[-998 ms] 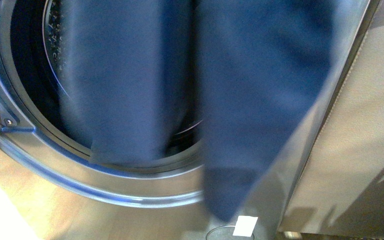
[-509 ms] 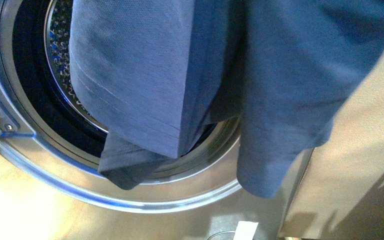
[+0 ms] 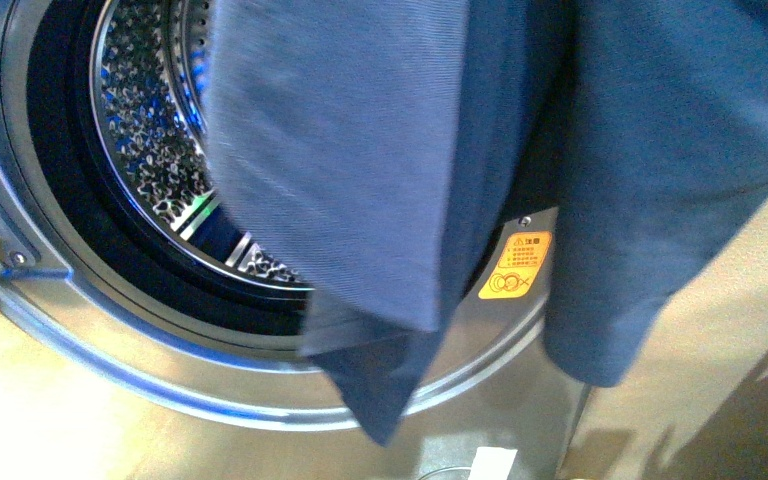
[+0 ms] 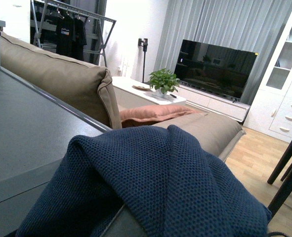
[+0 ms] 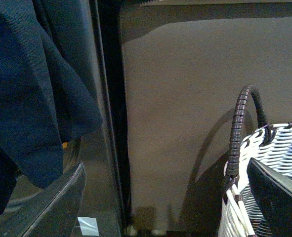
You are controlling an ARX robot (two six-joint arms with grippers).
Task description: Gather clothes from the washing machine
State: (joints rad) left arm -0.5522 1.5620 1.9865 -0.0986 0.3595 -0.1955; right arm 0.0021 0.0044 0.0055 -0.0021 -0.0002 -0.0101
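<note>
Front view: the clothes point(image 3: 380, 180) hang in navy folds before the washing machine point(image 3: 110, 350), covering the right half of its porthole. The perforated drum point(image 3: 150, 130) and an orange sticker point(image 3: 515, 265) show beside them. I see neither arm. Left wrist view: the clothes lie draped over the foreground and bury the left gripper, so I cannot tell whether its fingers are clenched or loose. A sofa point(image 4: 62, 79), television point(image 4: 215, 64) and potted plant point(image 4: 163, 80) stand behind. Right wrist view: the clothes hang at the machine's edge, well apart from a woven basket point(image 5: 274, 143). A dark slab point(image 5: 279, 197) before the basket is cut off, and I cannot tell the right gripper's spread.
</note>
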